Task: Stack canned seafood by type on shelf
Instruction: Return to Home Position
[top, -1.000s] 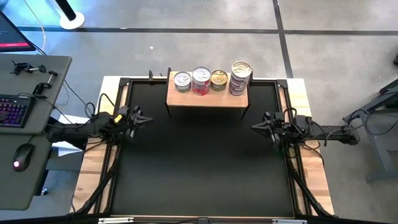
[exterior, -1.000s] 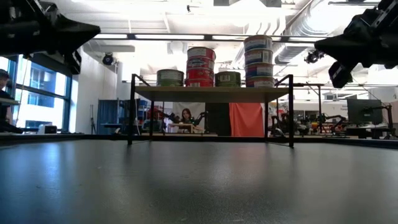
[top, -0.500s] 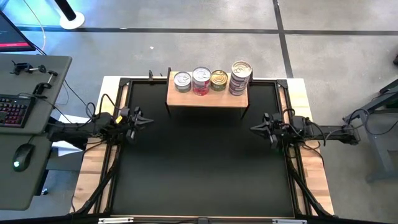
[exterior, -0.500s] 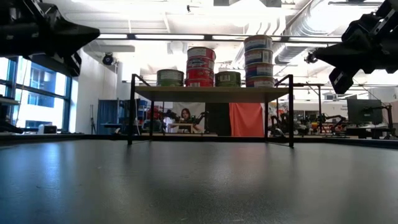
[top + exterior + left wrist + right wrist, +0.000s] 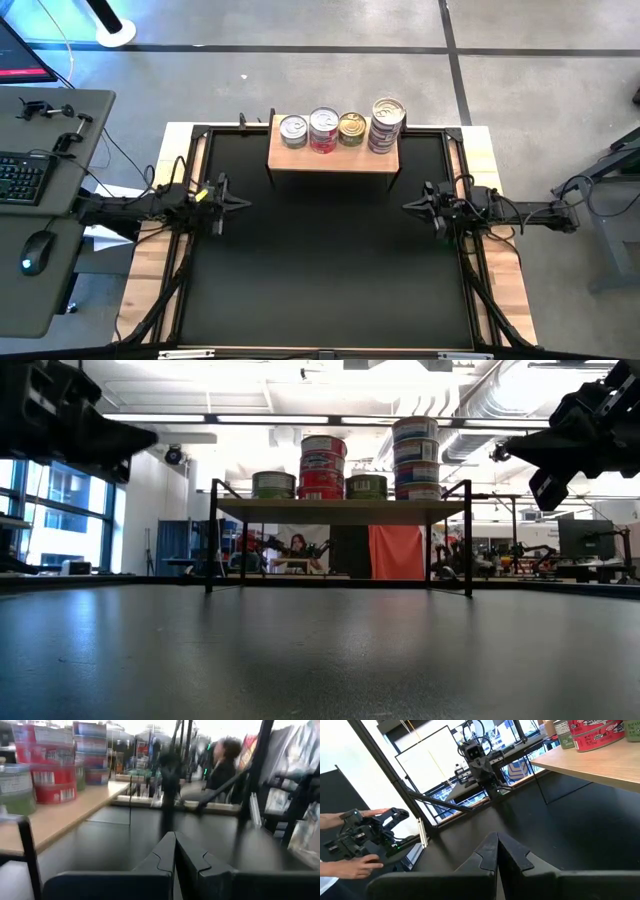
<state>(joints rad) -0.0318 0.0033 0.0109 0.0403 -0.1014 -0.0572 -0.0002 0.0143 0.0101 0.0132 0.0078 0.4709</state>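
1. High view. The shelf [image 5: 334, 158] stands at the far middle of the black mat [image 5: 320, 270] covering the surface [image 5: 500, 290]. It carries a row of tins, left to right: a silver-lidded tin [image 5: 293, 130], the red stack [image 5: 324, 130], a gold-lidded tin [image 5: 351, 127] and the blue stack [image 5: 387, 124]. The left pincer [image 5: 232, 200] hangs at the mat's left edge and the right pincer [image 5: 410, 207] at its right edge, both well apart from the shelf.
2. Low view. The red stack and the blue stack rise above the two low tins; the blue stack is the tallest.
3. Left wrist view. The left pincer's fingers [image 5: 160, 857] meet tip to tip, holding nothing. A person [image 5: 222, 762] shows beyond the surface.
4. Right wrist view. The right pincer's fingers [image 5: 487, 852] are likewise pressed together and empty. A person's hands [image 5: 360, 862] hold a dark device [image 5: 355, 840] beyond the surface.
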